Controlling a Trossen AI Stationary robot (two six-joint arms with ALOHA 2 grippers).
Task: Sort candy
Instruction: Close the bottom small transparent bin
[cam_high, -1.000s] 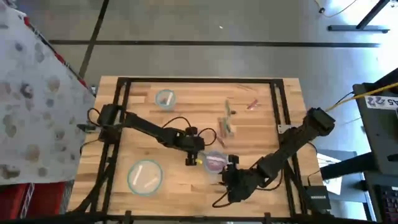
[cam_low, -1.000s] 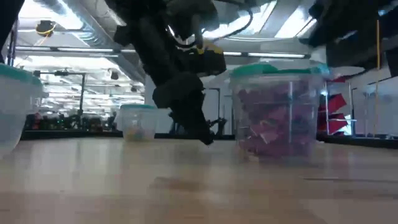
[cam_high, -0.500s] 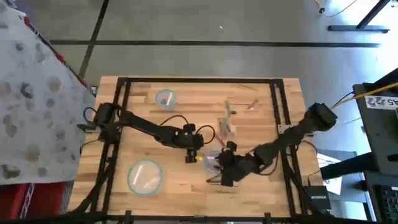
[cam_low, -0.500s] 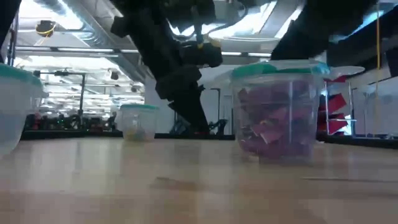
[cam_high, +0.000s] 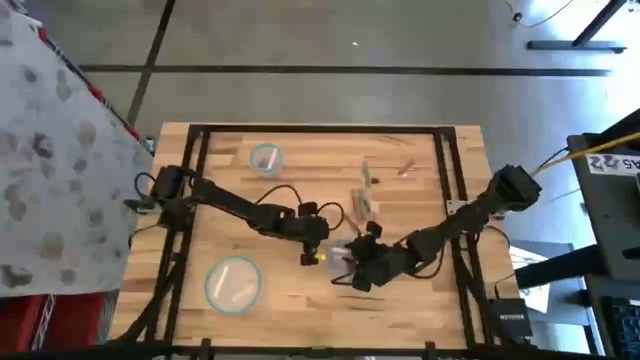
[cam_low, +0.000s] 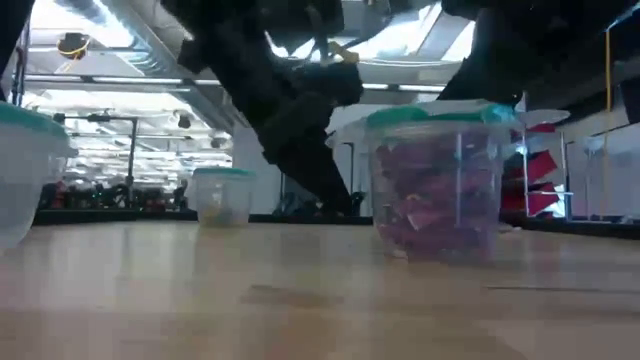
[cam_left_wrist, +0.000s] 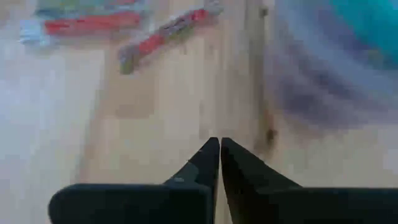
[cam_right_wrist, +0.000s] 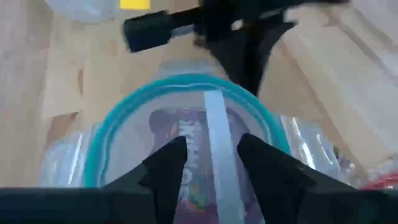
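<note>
right claw (cam_right_wrist: 208, 163) hangs part open over the candy (cam_low: 432, 195) tub (cam_right_wrist: 112, 130), gripping nothing; left claw (cam_left_wrist: 220, 147), pinched shut and empty, hovers just beside it above the bench (cam_high: 290, 290).

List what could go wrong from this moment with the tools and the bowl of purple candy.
1. The right tool hangs open over the teal-rimmed bowl full of purple candy; coming down off-centre, it could catch the rim and tip or shove the bowl.
2. The left tool, shut, hovers low beside that bowl, so the two arms could collide.
3. A shoved bowl might scatter the loose candy pieces lying just beyond it.
</note>
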